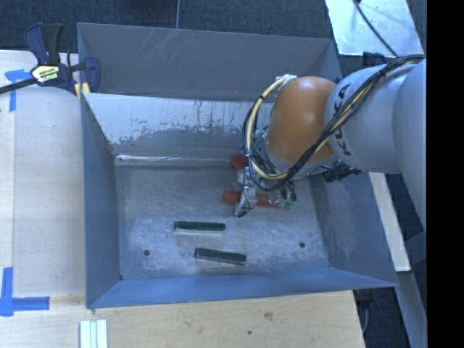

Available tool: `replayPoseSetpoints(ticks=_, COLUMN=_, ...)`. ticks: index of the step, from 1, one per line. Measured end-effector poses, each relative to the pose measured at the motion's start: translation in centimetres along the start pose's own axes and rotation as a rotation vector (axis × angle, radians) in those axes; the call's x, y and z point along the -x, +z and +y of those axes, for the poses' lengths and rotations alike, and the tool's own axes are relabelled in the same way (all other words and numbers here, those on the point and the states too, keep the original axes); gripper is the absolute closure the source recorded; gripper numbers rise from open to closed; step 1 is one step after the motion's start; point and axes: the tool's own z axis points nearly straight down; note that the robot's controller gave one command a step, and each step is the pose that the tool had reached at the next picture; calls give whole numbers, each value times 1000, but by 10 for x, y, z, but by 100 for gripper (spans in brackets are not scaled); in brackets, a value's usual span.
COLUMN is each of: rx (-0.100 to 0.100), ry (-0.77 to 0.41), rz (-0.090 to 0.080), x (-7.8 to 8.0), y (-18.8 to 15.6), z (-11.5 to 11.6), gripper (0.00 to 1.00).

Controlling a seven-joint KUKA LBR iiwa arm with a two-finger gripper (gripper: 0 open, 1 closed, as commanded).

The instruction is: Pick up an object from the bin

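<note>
Dk-green bar (199, 226) w/ 2nd bar (220, 256) nearer front, both flat; red pcs (230, 196) behind, partly hidden.

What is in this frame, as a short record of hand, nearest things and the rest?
hand: hand low over the floor of the bin, right of centre
nearest: red pieces right beside it, partly hidden by the arm; kind unclear
rest: rear green bar and front green bar, flat, apart, nearer the front than the hand
held: cannot tell
</note>
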Motion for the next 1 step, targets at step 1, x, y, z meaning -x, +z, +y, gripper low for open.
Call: replayPoseSetpoints(ticks=1, rx=1, ry=3, rz=-9, x=-10, y=-146, z=-7, gripper=100)
